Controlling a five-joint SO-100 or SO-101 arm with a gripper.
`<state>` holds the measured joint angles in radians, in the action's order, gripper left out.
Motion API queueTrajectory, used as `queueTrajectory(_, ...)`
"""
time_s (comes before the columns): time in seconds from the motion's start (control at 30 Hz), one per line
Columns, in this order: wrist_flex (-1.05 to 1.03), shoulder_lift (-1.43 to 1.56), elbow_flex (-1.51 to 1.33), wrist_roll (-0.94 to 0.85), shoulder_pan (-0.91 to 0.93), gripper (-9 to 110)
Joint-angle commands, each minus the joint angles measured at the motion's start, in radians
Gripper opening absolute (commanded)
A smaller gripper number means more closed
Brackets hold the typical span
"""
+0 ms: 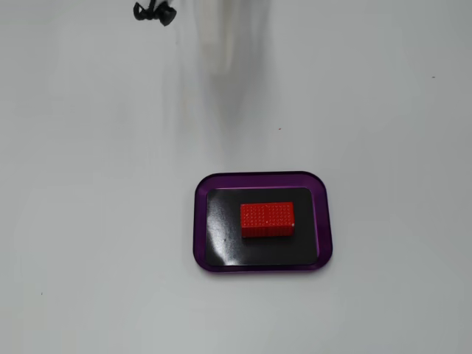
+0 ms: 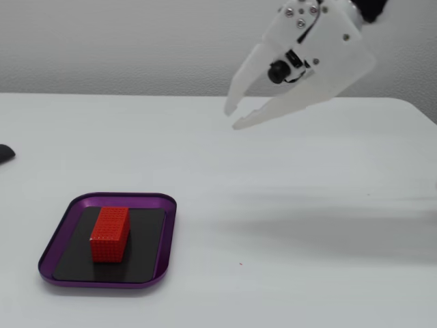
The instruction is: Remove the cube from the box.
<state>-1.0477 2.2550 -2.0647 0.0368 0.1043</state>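
The red cube (image 1: 267, 219) lies flat on the black floor of the purple-rimmed box (image 1: 262, 178), near its middle. In the other fixed view the cube (image 2: 110, 234) sits in the box (image 2: 168, 225) at the lower left. My white gripper (image 2: 232, 117) hangs high in the air at the upper right, far from the box, pointing down and left. Its jaws stand a little apart and hold nothing. In the fixed view from above the gripper shows only as a pale blur (image 1: 221, 44) near the top edge.
A small black object (image 1: 155, 12) lies at the table's far edge; it also shows at the left edge of the other fixed view (image 2: 4, 153). The white table (image 2: 307, 225) ends at a wall behind.
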Motion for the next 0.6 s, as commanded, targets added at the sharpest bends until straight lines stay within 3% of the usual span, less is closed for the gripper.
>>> queueTrajectory(0.0, -0.075, -0.255, 0.347, 0.003, -0.035, 0)
queueTrajectory(0.3, -0.385, -0.881, 1.000, -0.202, -0.133, 2)
queueTrajectory(0.43, -0.419, -1.051, 1.229, -0.199, -0.124, 12)
queueTrajectory(0.57, -0.420, -1.147, 1.281, -0.199, -0.126, 23)
